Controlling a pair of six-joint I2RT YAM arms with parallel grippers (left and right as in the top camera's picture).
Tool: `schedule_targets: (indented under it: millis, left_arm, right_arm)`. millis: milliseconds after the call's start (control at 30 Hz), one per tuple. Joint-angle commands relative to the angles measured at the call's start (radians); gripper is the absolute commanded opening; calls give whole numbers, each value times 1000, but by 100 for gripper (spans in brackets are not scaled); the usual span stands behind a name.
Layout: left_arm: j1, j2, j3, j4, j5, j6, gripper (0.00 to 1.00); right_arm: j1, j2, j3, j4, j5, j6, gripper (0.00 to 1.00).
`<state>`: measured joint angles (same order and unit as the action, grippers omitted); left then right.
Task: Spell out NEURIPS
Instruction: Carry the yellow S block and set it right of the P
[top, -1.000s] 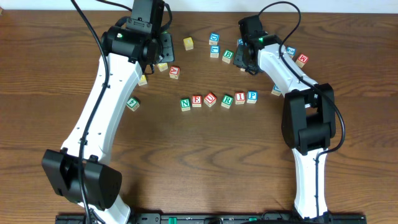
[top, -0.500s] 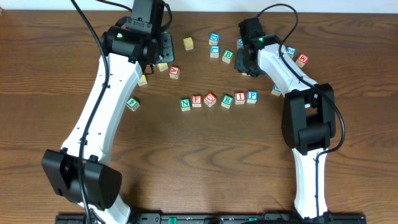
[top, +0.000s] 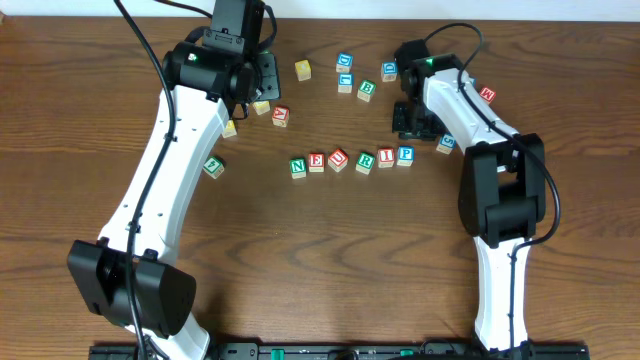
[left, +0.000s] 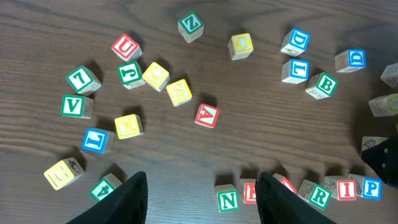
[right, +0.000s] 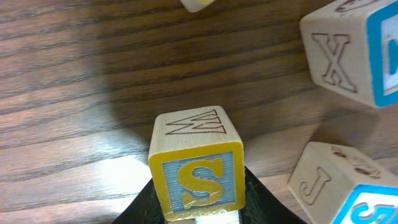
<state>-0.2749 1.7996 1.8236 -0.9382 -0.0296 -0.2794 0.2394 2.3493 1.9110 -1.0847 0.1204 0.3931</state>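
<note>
Six cubes stand in a row mid-table: N (top: 298, 167), E (top: 316, 162), U (top: 338, 159), R (top: 364, 161), I (top: 386, 157) and P (top: 405, 155). My right gripper (top: 413, 119) hovers just behind the P end. In the right wrist view it (right: 199, 196) is shut on a yellow-framed S cube (right: 198, 168), lifted off the wood. My left gripper (top: 263, 78) hangs high at the back left. In the left wrist view it (left: 202, 199) is open and holds nothing, with the N (left: 227, 200) and R (left: 319, 195) below it.
Loose cubes lie behind the row: a yellow one (top: 303, 69), blue ones (top: 345, 63), a green B (top: 367, 90) and a red one (top: 487, 95). An X cube (right: 348, 56) and a J cube (right: 336, 183) sit close to the held cube. More cubes cluster under the left arm (left: 127, 74).
My right gripper has moved from the back cluster toward the front and a little right, carrying the S cube nearer the P end of the row. The left arm has stayed still.
</note>
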Motion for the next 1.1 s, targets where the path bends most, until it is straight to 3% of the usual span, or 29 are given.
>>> schedule_targets:
  millis: [0,700,1067]
  left_arm:
    - [4,-4,-5,-3,-12,17,55]
    - [4,-4,-5,-3,-13,17,55]
    - [4,-4,-5,-3,-13,17,55]
  right_arm:
    - [-3,-28,-5,-5,1,-44,29]
    - [-4,-29,-5,-208,10,-111,27]
    - [-7,-29,-5,-150,39,-111,27]
